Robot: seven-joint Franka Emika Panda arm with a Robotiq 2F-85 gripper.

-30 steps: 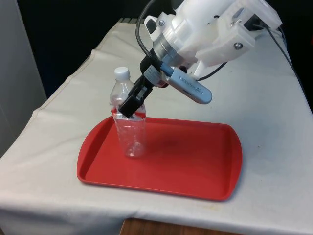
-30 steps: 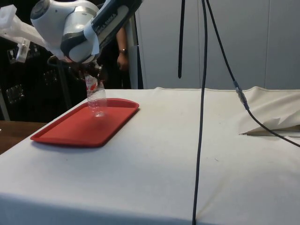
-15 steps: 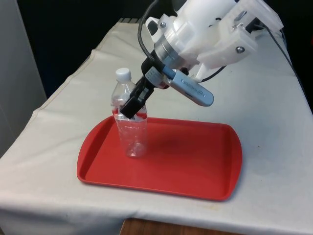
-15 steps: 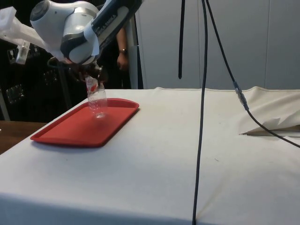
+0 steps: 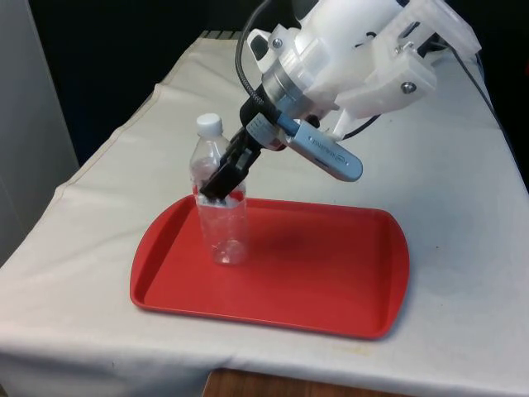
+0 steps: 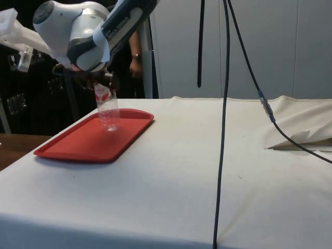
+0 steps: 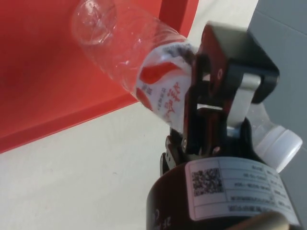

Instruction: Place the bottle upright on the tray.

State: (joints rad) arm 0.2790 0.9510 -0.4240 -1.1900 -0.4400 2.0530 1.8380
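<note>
A clear plastic bottle (image 5: 221,236) with a white cap and a red-and-white label stands upright on the red tray (image 5: 331,281), near the tray's far corner on the front view's left. My gripper (image 5: 221,180) reaches down at a slant from the front view's right and is opening around the bottle at its label band, below the shoulder. From the side, the bottle (image 6: 108,116) rests with its base on the tray (image 6: 78,145), the gripper (image 6: 102,88) over its upper half. Close up, one black finger lies across the labelled bottle (image 7: 124,43), with the tray (image 7: 38,72) beneath.
The tray lies close to the table's near edge in the front view. Black cables (image 6: 224,104) hang over the table in the side view. A raised fold of cloth (image 6: 306,137) lies at that view's right. A person (image 6: 136,52) stands behind the arm.
The bottle stands as it did, its base staying on the tray. The gripper stayed in place and began to open.
</note>
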